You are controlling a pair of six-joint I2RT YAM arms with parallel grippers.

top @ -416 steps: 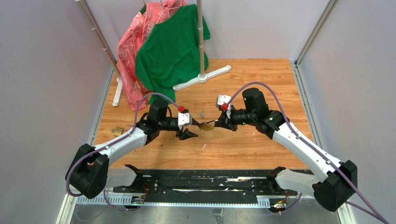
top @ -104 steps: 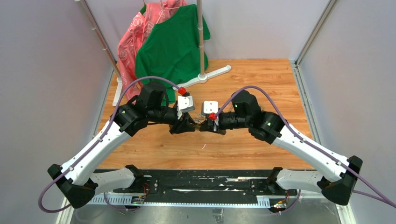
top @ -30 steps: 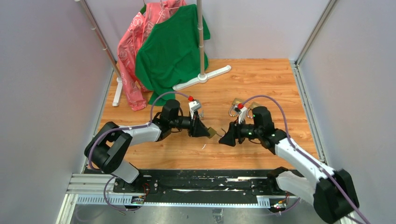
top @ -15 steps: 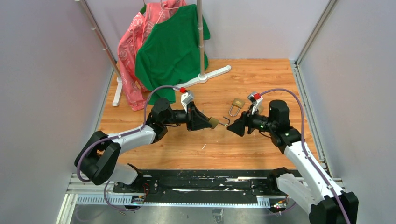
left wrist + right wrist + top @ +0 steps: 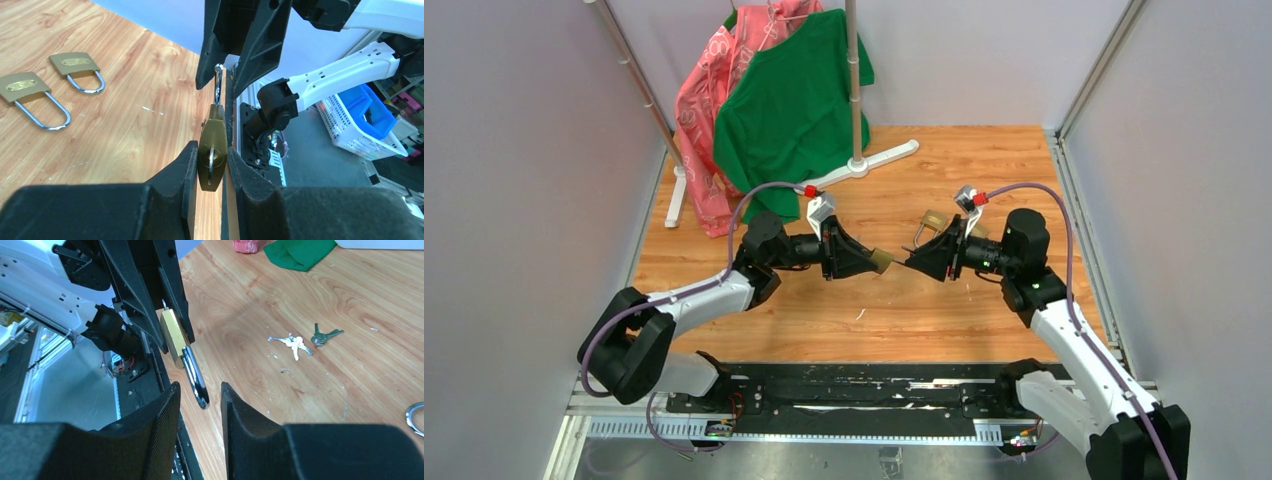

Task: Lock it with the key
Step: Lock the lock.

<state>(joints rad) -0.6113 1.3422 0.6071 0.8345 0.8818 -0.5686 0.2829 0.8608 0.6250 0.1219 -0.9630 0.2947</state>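
Observation:
My left gripper point(image 5: 872, 262) is shut on a brass padlock point(image 5: 212, 150), held off the table with its silver shackle point(image 5: 196, 380) pointing at the right arm. A thin silvery piece stands in the padlock's keyhole point(image 5: 212, 161). My right gripper point(image 5: 200, 388) is open, its fingers on either side of the shackle's tip with a gap on both sides. In the top view the two grippers meet nose to nose, with the padlock point(image 5: 883, 262) between them and the right gripper point(image 5: 912, 264) just beyond it. The key point(image 5: 295, 343), a small silvery cluster, lies on the wood beyond.
Two more brass padlocks point(image 5: 22, 86) point(image 5: 76, 64) lie on the table, one showing by the right arm point(image 5: 932, 222). A greenish key pair point(image 5: 324, 336) lies beside the silvery cluster. A rack with a green shirt point(image 5: 792, 100) and pink garment point(image 5: 714, 90) stands back left.
My right gripper has moved left to the padlock, and its fingers have opened round the shackle's tip. The left gripper has closed on the padlock, risen and turned.

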